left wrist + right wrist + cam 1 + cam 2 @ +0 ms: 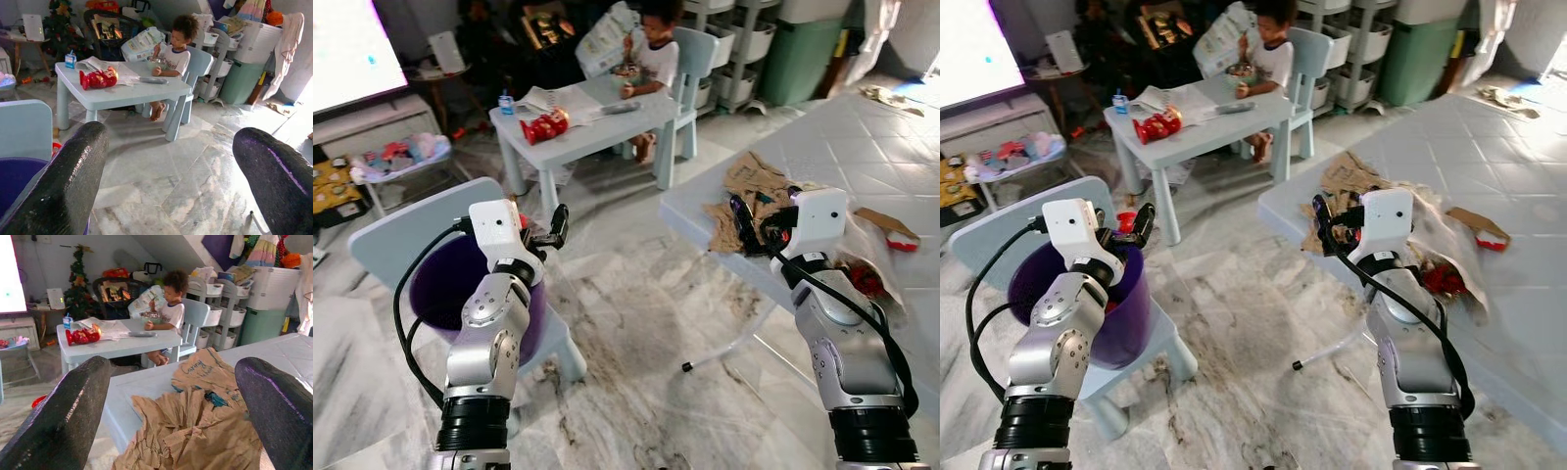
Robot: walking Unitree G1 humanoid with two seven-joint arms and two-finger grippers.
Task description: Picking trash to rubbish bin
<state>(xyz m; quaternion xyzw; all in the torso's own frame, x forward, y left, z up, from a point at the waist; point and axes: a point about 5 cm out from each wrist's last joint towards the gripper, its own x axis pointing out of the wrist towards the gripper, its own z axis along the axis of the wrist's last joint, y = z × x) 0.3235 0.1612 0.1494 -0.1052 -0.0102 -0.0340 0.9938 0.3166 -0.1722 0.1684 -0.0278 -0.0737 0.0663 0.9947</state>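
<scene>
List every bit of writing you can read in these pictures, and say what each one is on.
"Coming": handwritten on the crumpled brown paper on the near table; the reading is uncertain, and the smaller line below it is too blurred to read.
Printed bag by the seated person: print too small to read.
Small carton on the far table: label too blurred to read.

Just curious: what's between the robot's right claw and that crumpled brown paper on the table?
Nothing: in the right wrist view the open right gripper hangs over the crumpled brown paper, fingers apart.
</scene>
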